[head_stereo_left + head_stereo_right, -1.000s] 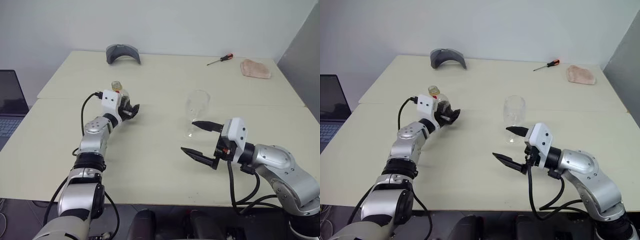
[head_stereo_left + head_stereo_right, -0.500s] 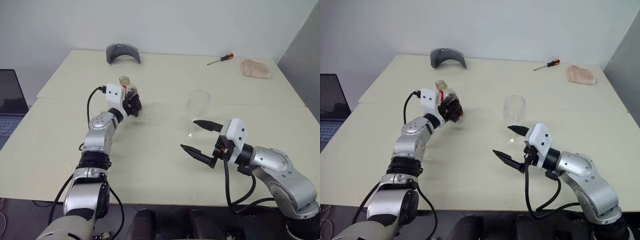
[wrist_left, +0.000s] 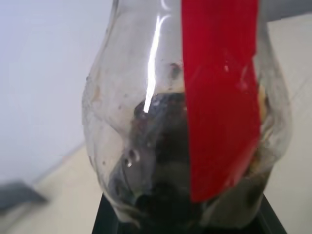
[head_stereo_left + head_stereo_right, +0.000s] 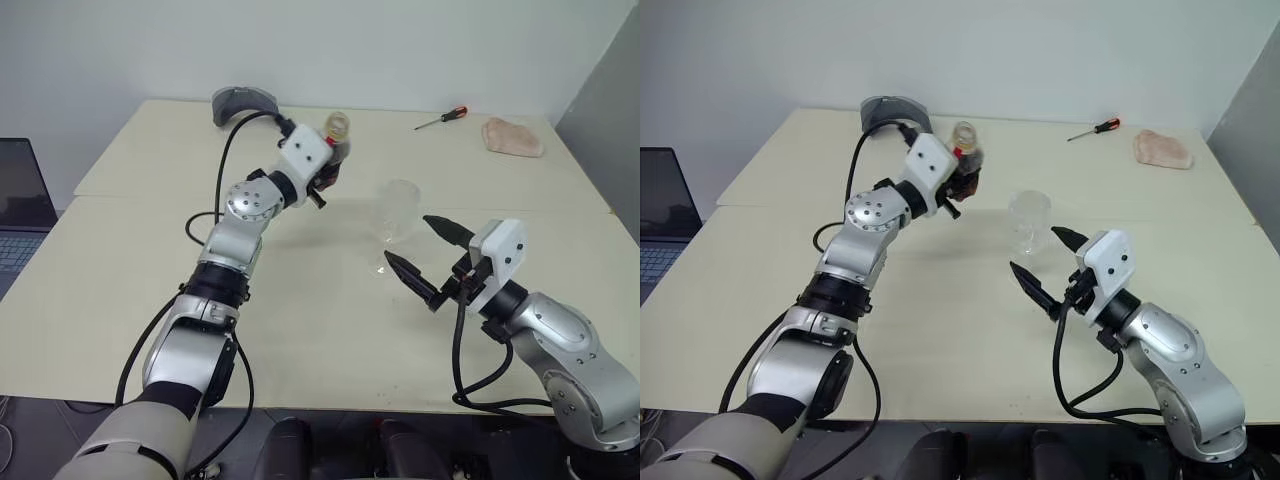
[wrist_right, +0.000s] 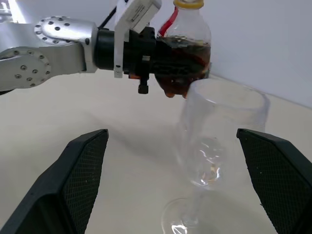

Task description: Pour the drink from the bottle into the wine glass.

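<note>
A pale table [image 4: 300, 330] carries the scene. The left gripper [image 4: 962, 183] is closed around the lower body of the bottle [image 4: 966, 160] and holds it raised clear of the tabletop, roughly over the middle of the table's far half. The bottle is close to upright, its open, yellow-ringed mouth [image 4: 337, 124] uppermost; the dark drink [image 5: 187, 61] fills only the bulbous lower part, and a red label [image 3: 219, 92] runs down the side. In the left wrist view the bottle stands directly ahead of the camera, its base seated between the black fingers.

The wine glass [image 4: 397, 212] stands upright near the table's centre, toward the right side, with its foot [image 5: 183, 222] flat on the surface; its bowl appears empty. Bottle and glass are near each other but apart, the bottle on the far-left side of the glass.

The right gripper [image 4: 424, 259] is spread wide and holds nothing. It hovers just beside the glass on the near-right side, its two fingers [image 5: 80, 178] pointing toward the stem without touching it.

Along the far edge lie a grey curved object [image 4: 245, 104] toward the left corner, a red-handled screwdriver [image 4: 441, 119], and a pinkish cloth [image 4: 511, 137] near the right corner. A laptop [image 4: 20, 205] sits off the table's left edge.
</note>
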Robot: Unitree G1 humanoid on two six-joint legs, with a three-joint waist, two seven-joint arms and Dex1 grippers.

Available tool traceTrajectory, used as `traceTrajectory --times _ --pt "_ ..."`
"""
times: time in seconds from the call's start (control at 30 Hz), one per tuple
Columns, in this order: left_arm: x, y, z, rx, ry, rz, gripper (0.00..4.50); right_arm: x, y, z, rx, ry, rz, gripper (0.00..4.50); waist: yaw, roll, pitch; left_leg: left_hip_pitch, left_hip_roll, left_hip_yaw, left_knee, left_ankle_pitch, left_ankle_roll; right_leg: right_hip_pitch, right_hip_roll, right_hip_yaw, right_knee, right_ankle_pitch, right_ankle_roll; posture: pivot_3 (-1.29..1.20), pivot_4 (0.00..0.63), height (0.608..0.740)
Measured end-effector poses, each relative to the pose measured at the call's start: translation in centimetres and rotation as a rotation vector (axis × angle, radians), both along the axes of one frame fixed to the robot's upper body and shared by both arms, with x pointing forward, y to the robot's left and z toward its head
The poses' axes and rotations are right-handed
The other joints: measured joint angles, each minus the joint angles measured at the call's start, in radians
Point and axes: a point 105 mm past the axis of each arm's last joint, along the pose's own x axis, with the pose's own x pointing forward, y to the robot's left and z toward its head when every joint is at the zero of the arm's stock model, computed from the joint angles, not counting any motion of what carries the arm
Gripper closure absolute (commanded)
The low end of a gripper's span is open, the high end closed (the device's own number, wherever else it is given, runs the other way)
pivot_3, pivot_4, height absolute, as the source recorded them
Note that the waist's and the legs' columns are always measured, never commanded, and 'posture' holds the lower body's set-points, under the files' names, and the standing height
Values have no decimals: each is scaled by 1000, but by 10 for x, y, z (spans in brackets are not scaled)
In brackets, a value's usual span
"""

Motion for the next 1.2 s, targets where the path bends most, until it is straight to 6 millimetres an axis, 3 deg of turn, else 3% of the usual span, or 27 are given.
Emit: traceTrajectory --times 0.33,0.7,1.2 --pt "6 -14 0 316 -250 -40 3634 8 -6 8 56 -64 -129 0 1 0 0 -1 0 0 0 -1 2 -1 0 -1 0 0 0 0 150 740" --pt "7 -29 15 493 -452 -66 3654 14 2 1 74 -51 -141 0 1 0 0 -2 0 0 0 -1 1 -1 0 -1 -1 0 0 0 150 740" --pt "6 -31 24 621 -619 -57 3655 17 7 -6 70 -41 -148 0 0 0 0 -2 0 0 0 0 0 -2 0 -1 0 0 0 0 150 740"
